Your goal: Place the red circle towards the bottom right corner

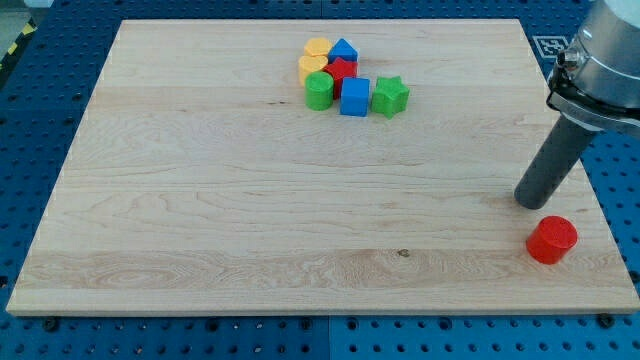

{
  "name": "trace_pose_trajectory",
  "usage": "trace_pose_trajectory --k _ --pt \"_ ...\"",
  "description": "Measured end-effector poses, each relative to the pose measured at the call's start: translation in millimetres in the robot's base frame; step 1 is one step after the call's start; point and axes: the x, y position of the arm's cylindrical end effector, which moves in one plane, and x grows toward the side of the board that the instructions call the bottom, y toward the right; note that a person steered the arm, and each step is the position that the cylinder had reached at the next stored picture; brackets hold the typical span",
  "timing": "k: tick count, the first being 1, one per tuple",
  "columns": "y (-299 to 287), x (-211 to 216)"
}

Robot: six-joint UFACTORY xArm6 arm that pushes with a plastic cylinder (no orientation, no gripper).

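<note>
The red circle (552, 240) lies on the wooden board (250, 200) near its bottom right corner. My tip (529, 203) rests on the board just above and slightly left of the red circle, with a small gap between them. The dark rod slants up to the view's right edge.
A cluster of blocks sits at the top middle: two yellow blocks (316, 49) (312, 67), a blue triangle-like block (344, 49), a red block (341, 71), a green cylinder (319, 90), a blue cube (355, 97) and a green star (390, 96).
</note>
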Motion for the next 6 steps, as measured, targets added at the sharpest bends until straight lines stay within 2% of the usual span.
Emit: trace_pose_trajectory --k 1,2,4,6 --pt "5.2 30.6" --pt "5.2 32.4" --pt "-35.1 43.5" --pt "-23.4 56.5"
